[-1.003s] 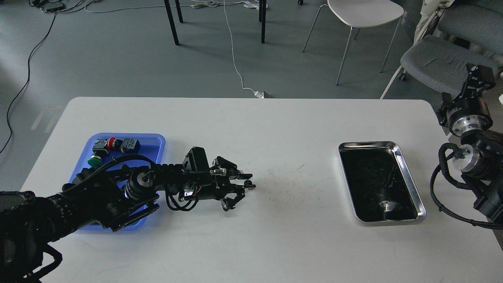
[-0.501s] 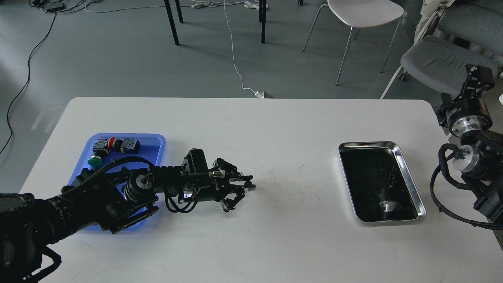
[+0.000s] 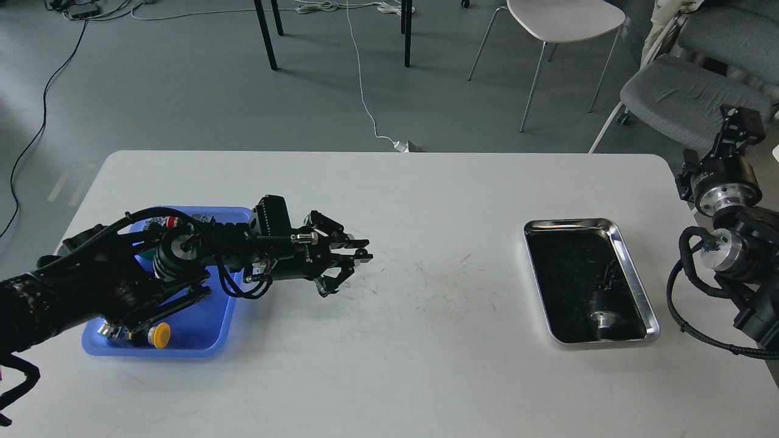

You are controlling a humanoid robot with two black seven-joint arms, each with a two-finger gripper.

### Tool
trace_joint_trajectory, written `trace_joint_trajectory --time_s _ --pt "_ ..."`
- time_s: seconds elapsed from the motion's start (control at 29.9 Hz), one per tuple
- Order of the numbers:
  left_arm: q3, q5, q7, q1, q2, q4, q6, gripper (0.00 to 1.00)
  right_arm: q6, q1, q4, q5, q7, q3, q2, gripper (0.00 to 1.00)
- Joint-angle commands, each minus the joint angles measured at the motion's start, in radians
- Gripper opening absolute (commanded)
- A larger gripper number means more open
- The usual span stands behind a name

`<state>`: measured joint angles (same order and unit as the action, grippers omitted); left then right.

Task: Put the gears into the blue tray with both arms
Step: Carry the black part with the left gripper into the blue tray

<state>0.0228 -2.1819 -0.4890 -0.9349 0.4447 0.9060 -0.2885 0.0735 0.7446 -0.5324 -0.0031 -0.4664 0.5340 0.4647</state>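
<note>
The table [image 3: 389,365] is showing plain white, with faint dark scuff marks scattered near its middle. Toward its left edge the blue tray [image 3: 207,322] is glowing a clear, even blue. A yellow-capped push-button switch [image 3: 159,335] is standing out by the tray's near rim, and a red cap [image 3: 173,221] is peeking out at its far rim. Both arms are showing black with silver wrist rings. Near the right edge, the metal tray [image 3: 633,274] is shining silver around a dark reflecting floor.

Single head view: we look forward and down over the white table [image 3: 426,340] from mid-distance, floor and chairs [image 3: 563,21] beyond.
</note>
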Motion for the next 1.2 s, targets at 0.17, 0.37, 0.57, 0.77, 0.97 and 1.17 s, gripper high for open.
trace_joint_trajectory --time_s 0.17,0.37,0.57,0.77,0.97,1.17 --pt "-0.006 0.000 0.000 0.001 0.166 0.001 -0.005 0.15 0.000 0.001 -0.001 0.000 0.000 0.000 0.002 0.97" --pt "-0.004 0.051 0.000 0.016 0.270 -0.015 -0.035 0.15 0.000 -0.001 -0.001 -0.003 0.000 -0.002 0.006 0.97" --pt "-0.006 0.080 0.000 0.086 0.324 -0.035 -0.081 0.15 -0.001 -0.001 0.000 -0.006 0.000 -0.003 0.006 0.97" --pt "-0.010 0.082 0.000 0.143 0.312 -0.067 -0.096 0.15 -0.001 -0.004 0.000 -0.009 0.000 -0.003 0.008 0.97" --pt "-0.001 0.086 0.000 0.160 0.307 -0.114 -0.124 0.15 -0.001 -0.013 -0.001 -0.009 0.000 -0.003 0.015 0.97" --pt "-0.003 0.086 0.000 0.180 0.307 -0.117 -0.129 0.15 -0.001 -0.013 -0.001 -0.009 0.000 -0.003 0.014 0.97"
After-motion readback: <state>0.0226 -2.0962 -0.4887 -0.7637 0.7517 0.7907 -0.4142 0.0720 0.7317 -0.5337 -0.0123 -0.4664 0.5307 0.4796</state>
